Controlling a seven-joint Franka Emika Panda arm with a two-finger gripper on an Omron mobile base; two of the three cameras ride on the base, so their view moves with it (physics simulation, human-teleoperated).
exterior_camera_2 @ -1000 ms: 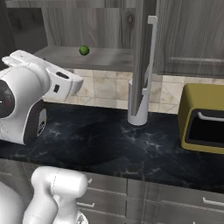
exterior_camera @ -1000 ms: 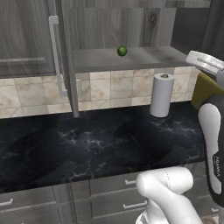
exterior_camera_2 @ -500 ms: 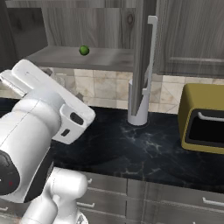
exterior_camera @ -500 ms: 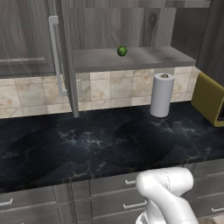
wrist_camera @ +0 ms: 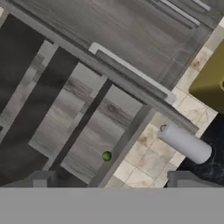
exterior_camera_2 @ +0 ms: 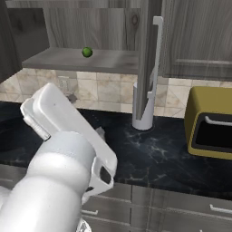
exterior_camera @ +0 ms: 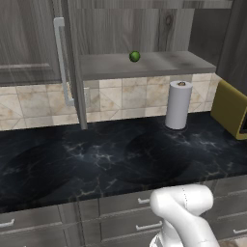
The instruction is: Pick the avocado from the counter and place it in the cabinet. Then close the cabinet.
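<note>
Gripper (wrist_camera: 111,181) jaws spread wide, holding nothing; the avocado (exterior_camera: 134,56) sits on the open cabinet (exterior_camera: 144,65) shelf.

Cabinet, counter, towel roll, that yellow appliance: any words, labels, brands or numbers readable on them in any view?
None. The cabinet, counter, towel roll and yellow appliance carry no text, label, brand or number in any view. The avocado on the shelf is unmarked too.
</note>
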